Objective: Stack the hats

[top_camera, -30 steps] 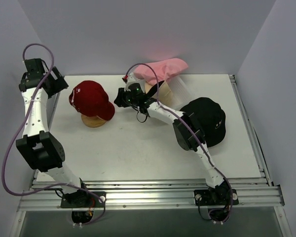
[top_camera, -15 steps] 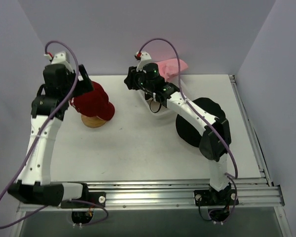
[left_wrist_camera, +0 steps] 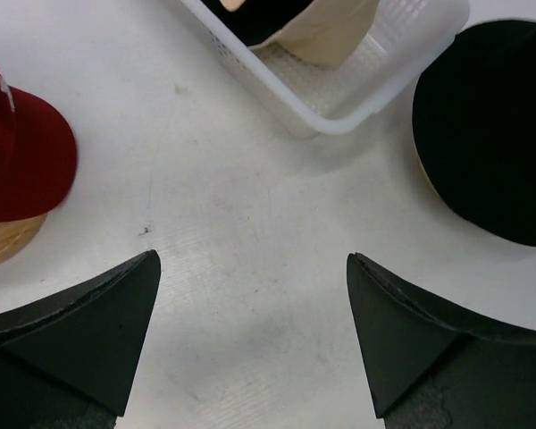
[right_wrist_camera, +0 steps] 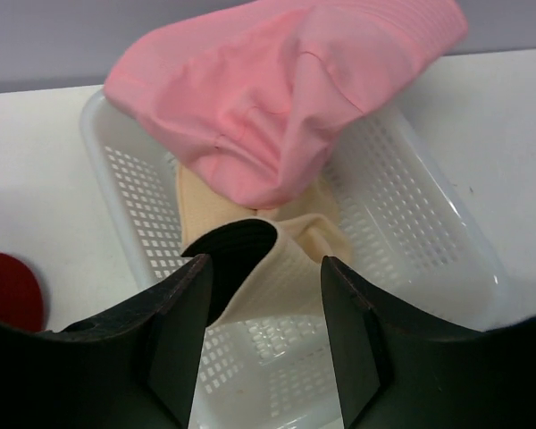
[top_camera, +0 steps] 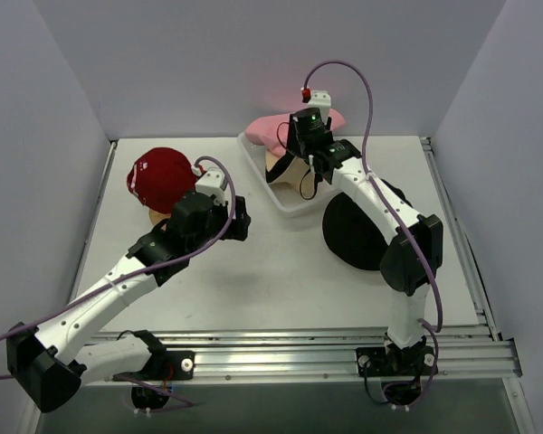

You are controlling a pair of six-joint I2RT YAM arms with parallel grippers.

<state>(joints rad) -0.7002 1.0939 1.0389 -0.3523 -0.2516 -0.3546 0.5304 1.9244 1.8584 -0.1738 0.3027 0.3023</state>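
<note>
I hold the right gripper (right_wrist_camera: 261,264), fingers half spread and empty, over the basket (right_wrist_camera: 429,232); the pink hat (right_wrist_camera: 277,98) lies at twelve o'clock atop the tan hat (right_wrist_camera: 214,201), long axis eight-to-two; left gripper (left_wrist_camera: 252,257) gapes wide, farther off.

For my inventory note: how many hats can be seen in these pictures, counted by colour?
Red hat: 1
Pink hat: 1
Tan hat: 1
Black hat: 1
Total: 4 in view; others may be hidden.
</note>
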